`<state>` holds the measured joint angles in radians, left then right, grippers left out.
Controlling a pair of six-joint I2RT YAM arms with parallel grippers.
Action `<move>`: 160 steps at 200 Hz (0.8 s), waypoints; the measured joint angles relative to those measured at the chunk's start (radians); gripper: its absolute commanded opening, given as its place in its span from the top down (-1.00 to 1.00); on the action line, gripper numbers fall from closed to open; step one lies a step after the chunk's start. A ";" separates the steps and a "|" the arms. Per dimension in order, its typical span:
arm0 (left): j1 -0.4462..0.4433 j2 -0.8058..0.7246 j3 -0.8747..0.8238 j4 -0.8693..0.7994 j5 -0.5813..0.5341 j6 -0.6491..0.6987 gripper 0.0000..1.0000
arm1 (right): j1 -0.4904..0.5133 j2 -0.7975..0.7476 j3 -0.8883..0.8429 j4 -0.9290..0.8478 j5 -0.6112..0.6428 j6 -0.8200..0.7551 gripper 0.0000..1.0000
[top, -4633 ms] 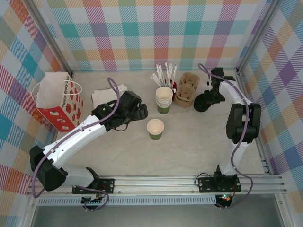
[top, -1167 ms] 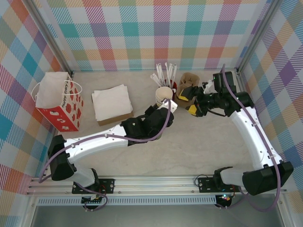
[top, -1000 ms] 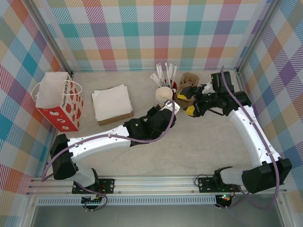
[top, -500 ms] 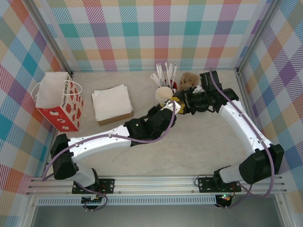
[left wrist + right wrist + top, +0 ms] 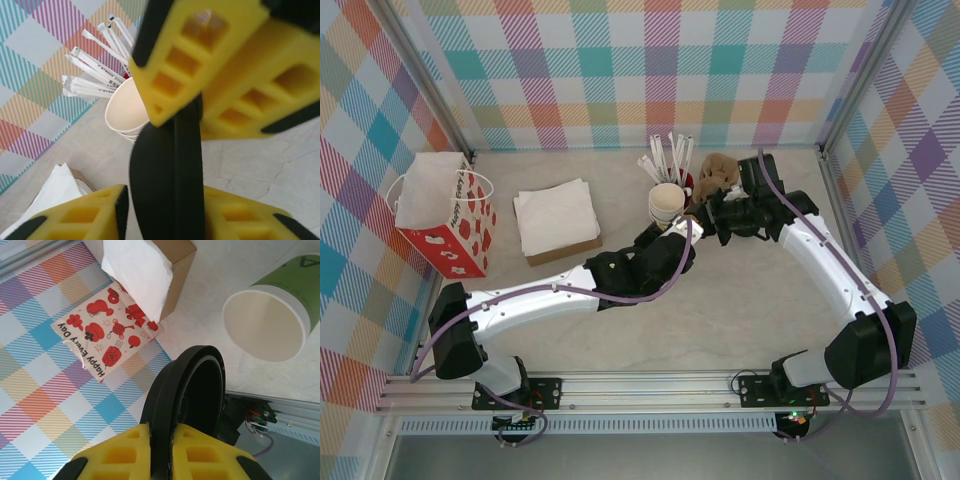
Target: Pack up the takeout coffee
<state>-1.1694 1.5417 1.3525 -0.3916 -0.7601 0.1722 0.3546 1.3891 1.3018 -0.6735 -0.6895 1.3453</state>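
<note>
The dark green paper cup [image 5: 265, 325] stands open on the pale table [image 5: 225, 265], not yet packed. The right gripper [image 5: 160, 435] pinches the flat black lid [image 5: 192, 385] edge-on, and the left gripper [image 5: 165, 200] flanks it, grip unclear. Capping and bagging seemingly remain.

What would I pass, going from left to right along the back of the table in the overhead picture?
Red-patterned paper bag → stack of white napkins → stack of paper cups → brown cardboard cup carrier.
</note>
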 measured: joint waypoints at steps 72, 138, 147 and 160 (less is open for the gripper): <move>0.002 -0.094 -0.006 -0.048 0.090 -0.114 -0.62 | -0.001 -0.025 -0.079 0.035 0.010 -0.083 0.86; 0.197 -0.267 -0.040 -0.077 0.322 -0.431 -0.98 | -0.014 -0.098 -0.180 0.155 0.043 -0.266 0.87; 0.246 -0.278 -0.050 -0.080 0.379 -0.500 -0.99 | -0.014 -0.105 -0.193 0.175 0.042 -0.291 0.87; 0.312 -0.288 -0.075 -0.077 0.467 -0.597 -1.00 | -0.014 -0.116 -0.207 0.208 0.042 -0.330 0.87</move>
<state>-0.8570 1.2533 1.2778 -0.4690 -0.2932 -0.4248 0.3408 1.2736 1.0946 -0.4656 -0.6479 1.0157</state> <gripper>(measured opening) 0.996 0.109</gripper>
